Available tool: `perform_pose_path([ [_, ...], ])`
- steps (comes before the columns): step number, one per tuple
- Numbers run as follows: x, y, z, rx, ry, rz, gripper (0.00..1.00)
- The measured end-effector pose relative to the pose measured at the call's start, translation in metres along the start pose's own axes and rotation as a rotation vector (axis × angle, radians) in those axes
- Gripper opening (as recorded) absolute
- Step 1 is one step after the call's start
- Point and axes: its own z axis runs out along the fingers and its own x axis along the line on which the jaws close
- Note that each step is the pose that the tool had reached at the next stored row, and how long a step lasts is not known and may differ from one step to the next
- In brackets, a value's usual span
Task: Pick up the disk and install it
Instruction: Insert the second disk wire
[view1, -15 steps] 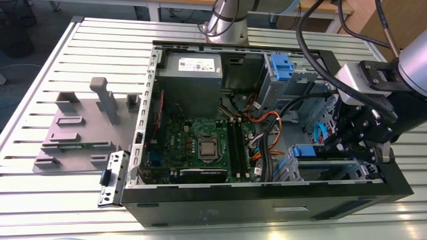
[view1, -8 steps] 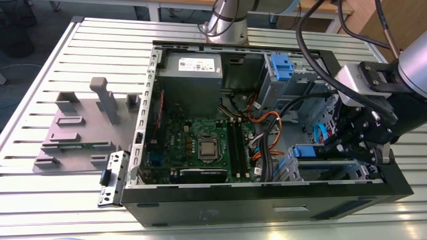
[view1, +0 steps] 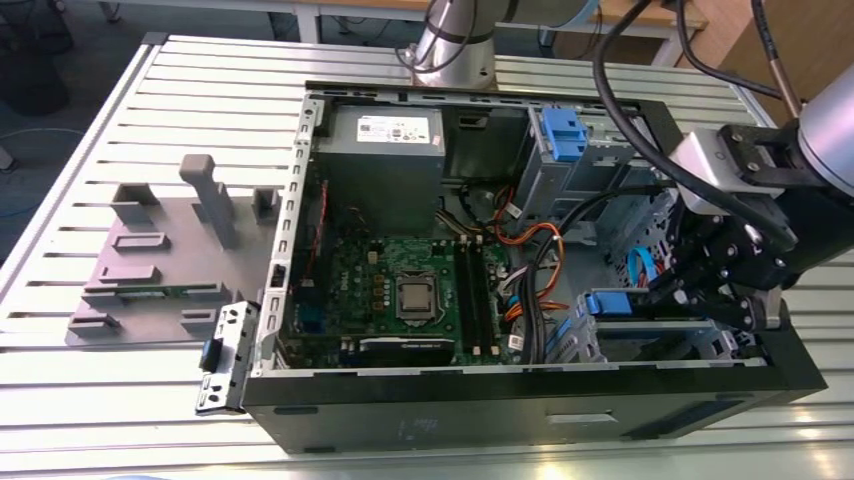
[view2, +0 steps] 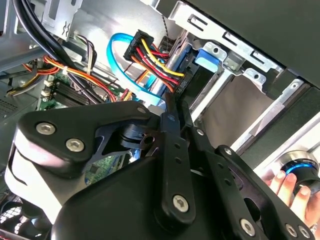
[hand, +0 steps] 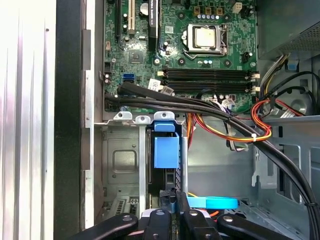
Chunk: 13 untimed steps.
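Observation:
The disk stands on edge in the drive cage at the case's front corner, on the exterior view's right. Its blue rail tab and dark body sit between the cage's silver rails; the tab also faces me in the second wrist view. My black gripper hangs just over the cage. Its two fingers lie pressed together, with the tips at the disk's near end. Nothing shows between them.
The open computer case lies on a slatted metal table. Inside are the motherboard, the grey power-supply box, another blue-latched bay and cable bundles beside the cage. A grey fixture stands on the exterior view's left. A hand holds a blue-ringed knob.

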Motion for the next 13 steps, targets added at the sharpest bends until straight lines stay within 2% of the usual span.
perform_pose_path([
  [4, -0.0002, 0.0002, -0.0043, -0.0002, -0.007, 0.0, 0.16],
  [7, -0.0003, 0.0003, -0.006, -0.0003, -0.0148, -0.001, 0.16],
  [8, -0.0003, 0.0003, -0.0059, -0.0004, -0.0217, -0.001, 0.16],
  [10, -0.0002, 0.0003, -0.006, -0.0009, -0.0437, -0.002, 0.16],
  [11, 0.0, 0.0003, -0.0061, -0.001, -0.0489, -0.002, 0.16],
  [13, 0.0005, 0.0003, -0.0061, -0.001, -0.0494, -0.002, 0.16],
])
